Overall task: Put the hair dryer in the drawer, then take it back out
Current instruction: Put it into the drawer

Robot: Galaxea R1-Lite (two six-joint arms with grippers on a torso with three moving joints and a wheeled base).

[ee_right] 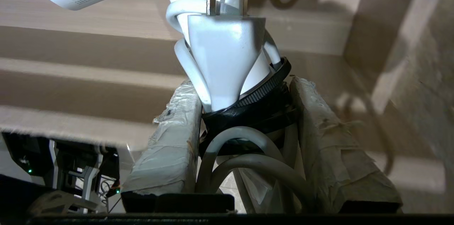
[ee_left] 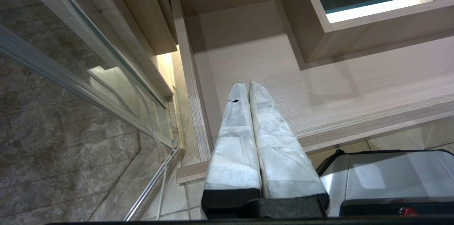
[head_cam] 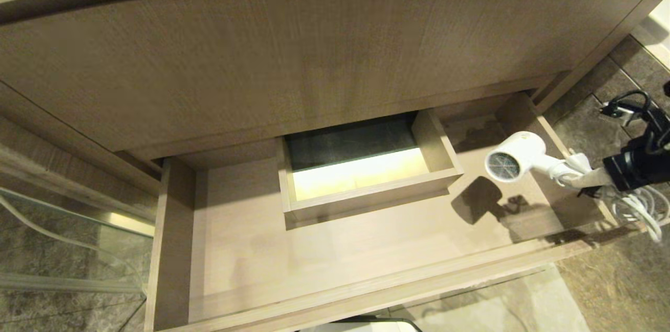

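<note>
The open drawer (head_cam: pixel 324 269) fills the lower frame. At right, the right gripper (ee_right: pixel 244 111) has its fingers (ee_right: pixel 170 140) pinching the hair dryer (head_cam: pixel 515 162) by handle and bundled cord above the drawer's right end. The left gripper (ee_left: pixel 248 84) hangs over the drawer's left corner, fingers pressed together.

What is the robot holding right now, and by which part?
The right gripper holds the hair dryer by its handle end, around the bundled cord and plug.
</note>
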